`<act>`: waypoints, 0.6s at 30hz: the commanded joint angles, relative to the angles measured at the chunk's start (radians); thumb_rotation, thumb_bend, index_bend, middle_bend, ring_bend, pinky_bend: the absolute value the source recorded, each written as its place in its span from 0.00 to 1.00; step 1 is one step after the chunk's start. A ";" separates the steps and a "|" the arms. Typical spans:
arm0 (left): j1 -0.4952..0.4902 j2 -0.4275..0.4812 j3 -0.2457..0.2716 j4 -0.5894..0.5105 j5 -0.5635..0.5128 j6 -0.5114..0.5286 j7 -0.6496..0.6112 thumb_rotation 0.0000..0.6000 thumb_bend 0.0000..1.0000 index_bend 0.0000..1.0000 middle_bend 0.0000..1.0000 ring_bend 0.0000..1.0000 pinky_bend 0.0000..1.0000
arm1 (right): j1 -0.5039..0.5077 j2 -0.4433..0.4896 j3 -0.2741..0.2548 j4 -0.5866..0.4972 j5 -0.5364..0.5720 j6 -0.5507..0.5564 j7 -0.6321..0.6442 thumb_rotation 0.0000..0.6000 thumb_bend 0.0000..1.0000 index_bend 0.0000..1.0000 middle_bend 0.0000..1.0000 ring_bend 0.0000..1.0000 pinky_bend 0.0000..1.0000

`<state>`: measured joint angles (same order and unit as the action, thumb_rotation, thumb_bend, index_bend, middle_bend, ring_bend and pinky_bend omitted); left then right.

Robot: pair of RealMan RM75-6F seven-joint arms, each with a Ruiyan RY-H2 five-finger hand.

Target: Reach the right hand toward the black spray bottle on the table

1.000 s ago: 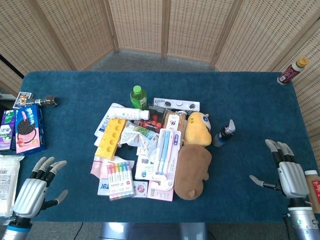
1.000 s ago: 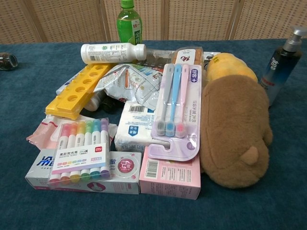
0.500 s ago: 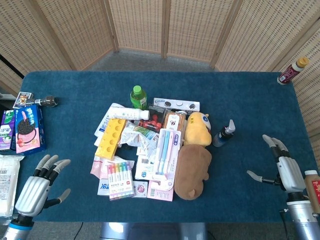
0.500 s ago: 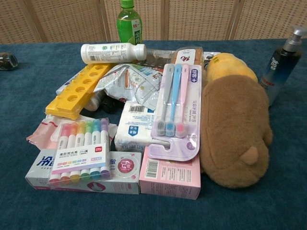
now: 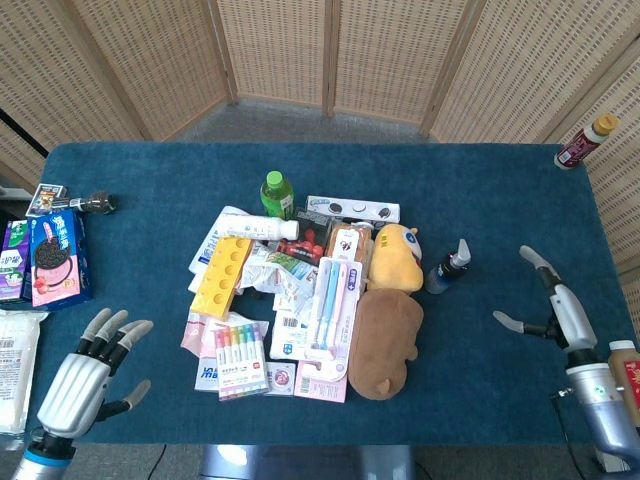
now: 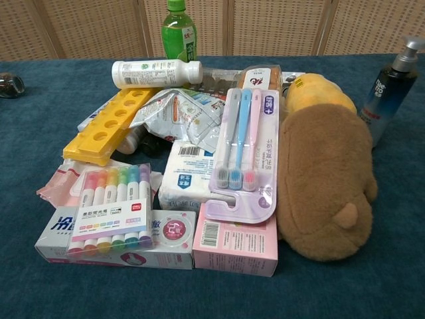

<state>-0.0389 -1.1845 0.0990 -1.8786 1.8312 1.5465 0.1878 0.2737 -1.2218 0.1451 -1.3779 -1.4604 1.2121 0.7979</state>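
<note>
**Right robot hand open beside the black spray bottle**

While the black spray bottle [image 5: 447,268] stands upright on the blue worktop [image 5: 500,200], the right robot hand [image 5: 556,312] hovers well to its right, near the worktop's right edge, turned side-on with thumb and fingers spread apart and nothing in them. Bare cloth lies between that hand and the bottle. The bottle sits just to the right of a yellow plush toy [image 5: 396,255] and above-right of a brown plush toy [image 5: 384,343]; in the chest view it shows at the far right edge, upright, with a grey pump top.

The left robot hand [image 5: 82,372] rests low at the near left corner, fingers fanned out and empty. A heap of goods fills the middle of the worktop: a green drink bottle [image 5: 276,193], a yellow tray [image 5: 222,276], a pack of highlighter pens [image 5: 240,358] and a toothbrush pack [image 5: 331,301]. A cookie box [image 5: 54,257] lies at the left edge, and a red-labelled bottle [image 5: 585,141] at the far right corner.
</note>
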 commanded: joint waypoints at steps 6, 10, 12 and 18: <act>0.026 0.019 0.023 -0.033 0.044 0.032 0.033 1.00 0.32 0.15 0.24 0.12 0.00 | 0.104 -0.121 0.004 0.155 -0.009 -0.113 0.082 0.69 0.06 0.00 0.00 0.00 0.00; 0.037 0.025 0.028 -0.032 0.050 0.046 0.031 1.00 0.32 0.15 0.24 0.12 0.00 | 0.141 -0.163 0.001 0.203 -0.005 -0.159 0.092 0.69 0.06 0.00 0.00 0.00 0.00; 0.042 0.027 0.029 -0.029 0.053 0.053 0.028 1.00 0.31 0.15 0.24 0.12 0.00 | 0.160 -0.182 0.000 0.222 -0.004 -0.181 0.093 0.69 0.06 0.00 0.00 0.00 0.00; 0.057 0.031 0.030 -0.016 0.055 0.074 0.014 1.00 0.31 0.15 0.24 0.12 0.00 | 0.212 -0.214 0.003 0.255 0.004 -0.242 0.095 0.69 0.06 0.00 0.00 0.00 0.00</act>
<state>0.0162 -1.1540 0.1290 -1.8962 1.8861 1.6193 0.2034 0.4749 -1.4280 0.1465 -1.1291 -1.4598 0.9809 0.8918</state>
